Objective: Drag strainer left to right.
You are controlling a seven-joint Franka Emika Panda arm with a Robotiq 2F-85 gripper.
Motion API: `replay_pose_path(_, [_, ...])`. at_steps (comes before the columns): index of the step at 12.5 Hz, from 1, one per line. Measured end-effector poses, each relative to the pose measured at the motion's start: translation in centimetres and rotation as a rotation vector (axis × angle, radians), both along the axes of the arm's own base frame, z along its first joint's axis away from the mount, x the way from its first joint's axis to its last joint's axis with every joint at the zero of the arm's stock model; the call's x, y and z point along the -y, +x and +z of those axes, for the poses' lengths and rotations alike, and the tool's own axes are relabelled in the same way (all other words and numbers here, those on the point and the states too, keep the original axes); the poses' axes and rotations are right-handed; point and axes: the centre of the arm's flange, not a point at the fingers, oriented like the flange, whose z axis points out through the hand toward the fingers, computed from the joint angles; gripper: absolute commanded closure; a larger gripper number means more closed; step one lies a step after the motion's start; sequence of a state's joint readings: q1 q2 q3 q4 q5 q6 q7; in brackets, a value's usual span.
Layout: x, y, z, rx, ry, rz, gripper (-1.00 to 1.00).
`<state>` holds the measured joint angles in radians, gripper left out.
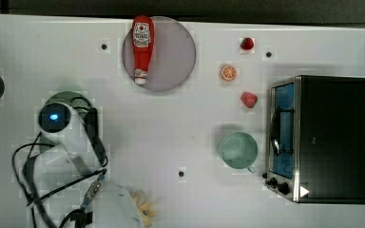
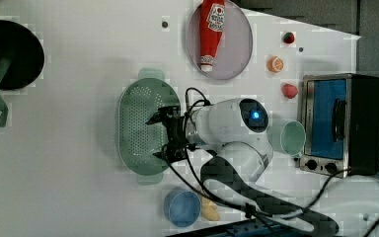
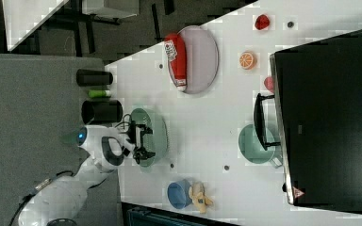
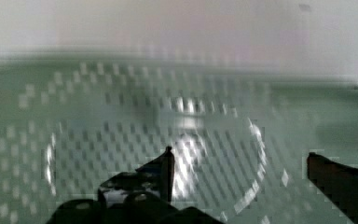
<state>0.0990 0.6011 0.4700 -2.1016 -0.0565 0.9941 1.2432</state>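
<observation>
Over the strainer (image 2: pixel 140 126) the hand (image 2: pixel 160 136) hangs wide open; next it should drag the strainer right, still open.

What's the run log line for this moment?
phase: drag | gripper: open, over strainer bowl | strainer: not gripped | cup: beside toaster oven

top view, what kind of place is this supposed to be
Most likely a mock kitchen set up on a white lab table: a toaster oven, a ketchup bottle lying on a round plate, and a mint-green strainer under the robot arm.
</observation>
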Motion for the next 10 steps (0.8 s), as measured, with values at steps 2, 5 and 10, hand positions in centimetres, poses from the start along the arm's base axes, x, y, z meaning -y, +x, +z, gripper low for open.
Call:
replay_pose_path(2, [2.7, 1.0, -1.2, 0.041, -0.020, -0.032, -1.00])
replay_pose_path(5, [4.0, 1.5, -1.9, 0.031, -0.028, -0.060, -1.00])
replay_pose_path(10, [5.3, -0.3, -1.6, 0.044, -0.065, -0.055, -1.00])
